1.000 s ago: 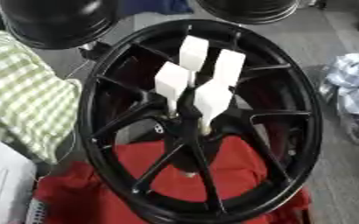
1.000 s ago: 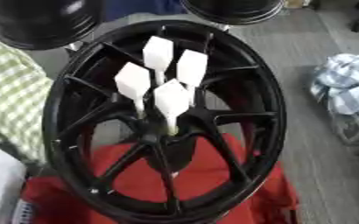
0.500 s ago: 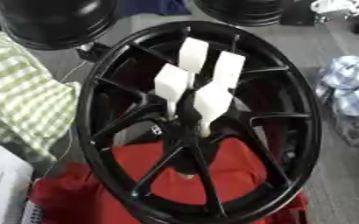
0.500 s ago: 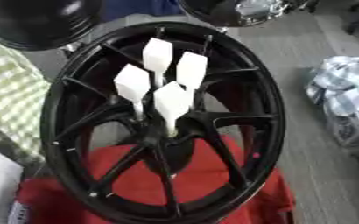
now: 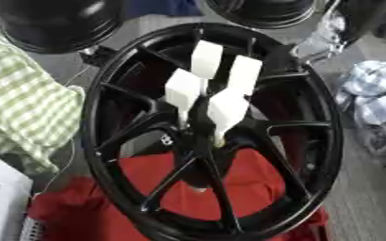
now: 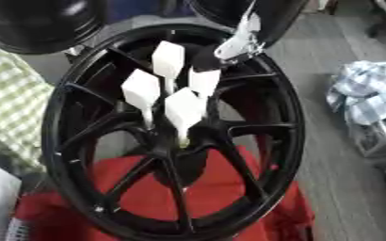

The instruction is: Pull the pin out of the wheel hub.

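At the hub centre, four white pins (image 5: 228, 109) are seated in a close cluster, each a thin stem topped by a broad, flat block head.

- Handling: the pins are judged light and rigid, with matt, non-slippery heads. The thin stems are judged the weak part, liable to bend or snap if levered sideways. Hold is best taken on a block head, across its flat faces, with neighbouring heads avoided, since they stand just beside one another.
- Axis: each long axis runs from stem to head. Stems point down into the centre, and heads point up and away toward the far rim, fanning slightly apart. Withdrawal is judged to lie along that axis.
- Hub (image 5: 316, 127): black, spoked, stiff and judged heavy. It is laid slightly askew on a red cloth (image 5: 254, 172), which shows between the near spokes.
- Right hand (image 6: 237, 40): a black limb with a silver part enters at the upper right, over the far rim and near the farthest heads. Whether it is open or closed cannot be told, and nothing is seen in its hold.
- Left hand: not seen.
- Surroundings: a checked cloth (image 5: 19, 103) at left, a pale bundle (image 6: 369, 96) on the floor at right, two black rounded objects (image 5: 56, 21) beyond.
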{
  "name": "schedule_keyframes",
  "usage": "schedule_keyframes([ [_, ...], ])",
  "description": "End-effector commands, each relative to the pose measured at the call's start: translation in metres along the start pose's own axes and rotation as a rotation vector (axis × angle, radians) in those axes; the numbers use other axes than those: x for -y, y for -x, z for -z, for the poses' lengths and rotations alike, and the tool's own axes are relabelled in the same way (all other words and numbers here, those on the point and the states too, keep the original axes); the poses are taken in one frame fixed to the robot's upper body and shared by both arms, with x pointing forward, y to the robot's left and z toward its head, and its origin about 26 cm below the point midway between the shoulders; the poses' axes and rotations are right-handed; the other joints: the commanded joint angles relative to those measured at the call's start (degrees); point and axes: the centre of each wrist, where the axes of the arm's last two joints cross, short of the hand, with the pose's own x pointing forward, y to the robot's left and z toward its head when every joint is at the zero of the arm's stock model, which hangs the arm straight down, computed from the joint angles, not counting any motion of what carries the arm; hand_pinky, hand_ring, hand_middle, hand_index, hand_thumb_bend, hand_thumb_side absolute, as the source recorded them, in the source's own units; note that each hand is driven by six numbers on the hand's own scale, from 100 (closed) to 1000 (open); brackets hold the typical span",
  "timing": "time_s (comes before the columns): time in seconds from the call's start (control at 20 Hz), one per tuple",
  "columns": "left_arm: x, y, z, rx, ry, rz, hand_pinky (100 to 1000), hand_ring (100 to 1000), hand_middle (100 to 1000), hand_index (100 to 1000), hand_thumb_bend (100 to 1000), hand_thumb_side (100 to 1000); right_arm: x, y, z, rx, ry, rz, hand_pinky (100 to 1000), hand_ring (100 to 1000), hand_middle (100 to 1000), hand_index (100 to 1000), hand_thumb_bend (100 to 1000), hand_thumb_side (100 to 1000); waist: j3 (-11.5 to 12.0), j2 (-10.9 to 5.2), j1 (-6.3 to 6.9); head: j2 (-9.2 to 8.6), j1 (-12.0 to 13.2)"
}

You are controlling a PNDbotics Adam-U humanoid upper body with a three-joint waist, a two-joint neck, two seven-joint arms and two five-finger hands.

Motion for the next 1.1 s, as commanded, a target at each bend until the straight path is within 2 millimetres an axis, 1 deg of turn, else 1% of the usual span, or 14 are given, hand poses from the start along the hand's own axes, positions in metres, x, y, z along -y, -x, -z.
schedule_keyframes([
  [0.05,-0.008,-0.012,0.004,0.036,0.004,0.034,793,741,764,828,880,599,0.006,-0.005,-0.004,0.005,0.004,-0.026,874,809,798,838,469,415,0.0,-1.59,0.01,-0.03,0.2],
  [0.35,-0.006,-0.012,0.005,0.036,0.006,0.027,793,741,764,828,877,599,-0.004,-0.008,-0.003,0.034,-0.028,-0.016,870,788,796,836,482,394,0.2,-1.60,-0.06,1.00,0.5],
  [0.45,-0.006,-0.011,0.004,0.034,0.007,0.025,793,741,764,827,875,600,-0.007,-0.009,-0.003,0.040,-0.035,-0.006,853,746,790,832,485,387,0.4,-1.54,-0.09,1.36,0.6],
  [0.7,-0.005,-0.011,0.004,0.032,0.008,0.019,794,741,765,825,872,600,-0.014,-0.008,-0.009,0.043,-0.040,0.038,809,723,801,839,489,375,0.6,-1.33,-0.12,2.27,1.0],
  [0.8,-0.004,-0.010,0.004,0.031,0.011,0.016,794,741,765,825,871,600,-0.016,-0.008,-0.010,0.045,-0.043,0.054,803,713,797,836,490,373,0.6,-1.29,-0.11,2.86,1.0],
  [0.85,-0.004,-0.010,0.004,0.030,0.012,0.016,794,741,765,825,866,591,-0.017,-0.008,-0.009,0.047,-0.045,0.062,797,708,794,834,500,353,0.6,-1.27,-0.10,3.16,1.0],
  [0.95,-0.004,-0.010,0.004,0.028,0.013,0.014,794,741,764,825,870,600,-0.017,-0.008,-0.010,0.049,-0.046,0.072,792,702,790,831,492,362,0.6,-1.25,-0.10,3.66,1.0],
  [1.1,-0.003,-0.009,0.004,0.026,0.014,0.011,795,741,764,825,867,601,-0.018,-0.007,-0.011,0.048,-0.044,0.086,789,692,769,814,497,348,0.6,-1.21,-0.05,4.03,0.9],
])
